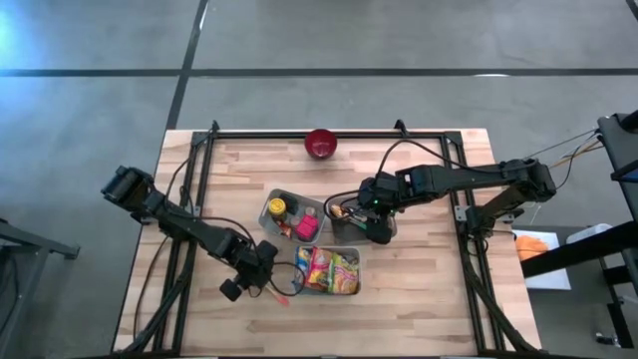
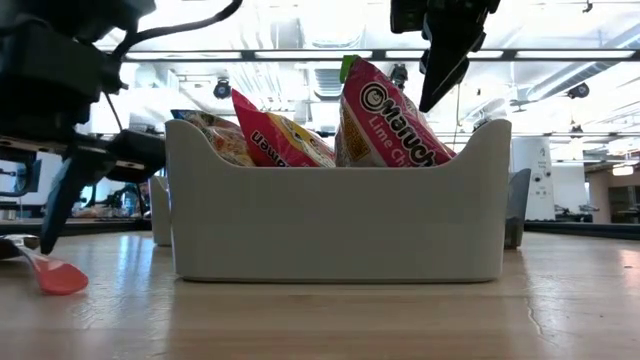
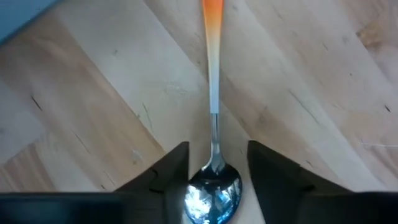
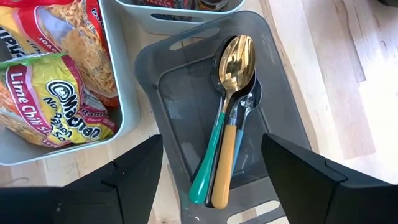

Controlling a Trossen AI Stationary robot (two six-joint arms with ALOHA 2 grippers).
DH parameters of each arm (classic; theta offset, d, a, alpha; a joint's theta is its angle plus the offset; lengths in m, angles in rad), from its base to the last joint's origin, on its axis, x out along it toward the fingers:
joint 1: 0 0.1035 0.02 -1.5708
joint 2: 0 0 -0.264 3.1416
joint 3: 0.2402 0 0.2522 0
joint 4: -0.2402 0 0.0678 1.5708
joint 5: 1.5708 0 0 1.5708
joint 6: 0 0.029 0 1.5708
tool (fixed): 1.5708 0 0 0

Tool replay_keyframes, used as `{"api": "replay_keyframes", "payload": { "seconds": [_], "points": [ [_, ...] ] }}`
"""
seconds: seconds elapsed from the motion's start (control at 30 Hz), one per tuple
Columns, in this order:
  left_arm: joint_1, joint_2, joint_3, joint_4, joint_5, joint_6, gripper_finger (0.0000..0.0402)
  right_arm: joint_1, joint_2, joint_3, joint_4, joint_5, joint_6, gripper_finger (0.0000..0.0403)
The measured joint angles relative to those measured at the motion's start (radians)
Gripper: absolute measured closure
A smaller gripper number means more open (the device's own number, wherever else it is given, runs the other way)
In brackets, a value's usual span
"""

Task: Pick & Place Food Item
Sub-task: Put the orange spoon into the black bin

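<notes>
A spoon [image 3: 214, 124] with a silver bowl and a white-to-orange handle lies flat on the wooden table. My left gripper [image 3: 217, 149] points down over it, open, one finger on each side of the spoon's bowl [image 3: 214, 193]. In the high view that gripper [image 1: 261, 277] is near the table's front, left of a white bin [image 1: 329, 270] of ramen packets [image 4: 56, 118]. My right gripper [image 4: 211, 186] hangs open above a grey bin [image 4: 186, 93] holding a gold spoon [image 4: 233, 62] and other spoons.
A second white bin [image 1: 289, 214] holding cans stands behind the ramen bin. A red bowl [image 1: 321, 144] sits at the table's far edge. In the low view the ramen bin [image 2: 340, 210] fills the middle, with the spoon's handle end [image 2: 58, 278] on the table to its left.
</notes>
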Motion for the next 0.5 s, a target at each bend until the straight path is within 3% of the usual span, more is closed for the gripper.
{"api": "replay_keyframes", "payload": {
  "seconds": [0.23,0.4,0.5],
  "points": [
    [0.000,0.000,0.000,0.017,-0.036,0.009,0.0383,0.000,0.000,0.000,0.000,0.000,0.003,0.0131],
    [0.000,0.000,0.000,0.026,-0.058,-0.039,0.0396,0.000,0.000,0.000,0.000,0.000,0.003,0.0131],
    [0.000,0.000,0.002,0.026,-0.005,-0.041,0.0399,0.000,0.000,0.000,0.000,0.000,0.003,0.0131]
  ]
}}
